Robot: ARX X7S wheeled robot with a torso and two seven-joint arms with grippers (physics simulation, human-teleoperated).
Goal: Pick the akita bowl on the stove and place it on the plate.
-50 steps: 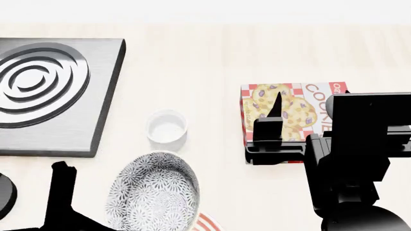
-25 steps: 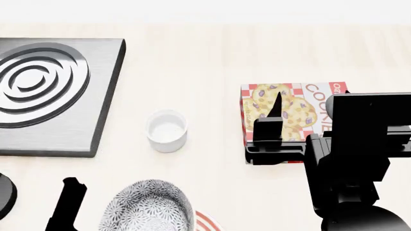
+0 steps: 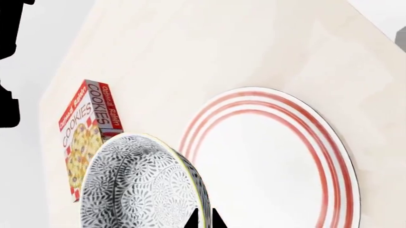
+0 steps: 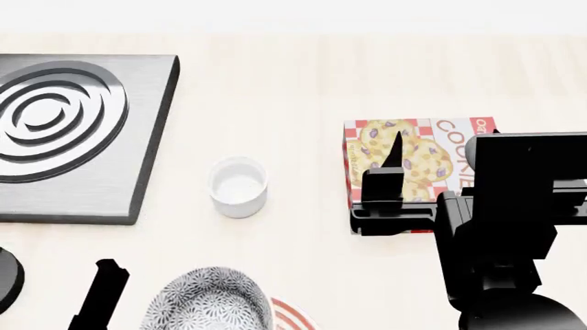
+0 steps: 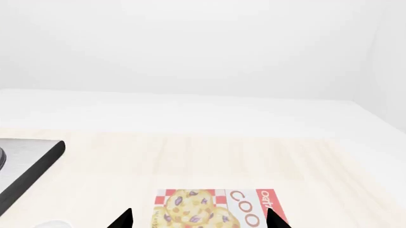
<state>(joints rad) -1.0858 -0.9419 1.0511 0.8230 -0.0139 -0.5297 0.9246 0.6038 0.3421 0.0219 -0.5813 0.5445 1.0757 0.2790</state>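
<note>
The akita bowl (image 3: pixel 136 185), white with a dense black-grey pattern, hangs tilted above the table with my left gripper (image 3: pixel 203 219) shut on its rim. In the head view the akita bowl (image 4: pixel 206 302) is at the bottom edge, off the stove (image 4: pixel 82 130), partly over the plate (image 4: pixel 291 318). The left wrist view shows the plate (image 3: pixel 273 166), white with red rings, lying beside and beneath the bowl. My right gripper (image 5: pixel 198 218) is open above the cookie box, holding nothing.
A small plain white cup (image 4: pixel 238 185) stands between the stove and the bowl. A cookie box (image 4: pixel 417 155) lies flat at the right, under the right arm (image 4: pixel 495 220). The left arm (image 4: pixel 96 295) shows at the bottom left.
The bowl, held by my left gripper, has moved toward the robot and lower in the head view, over the plate. The right arm has not moved.
</note>
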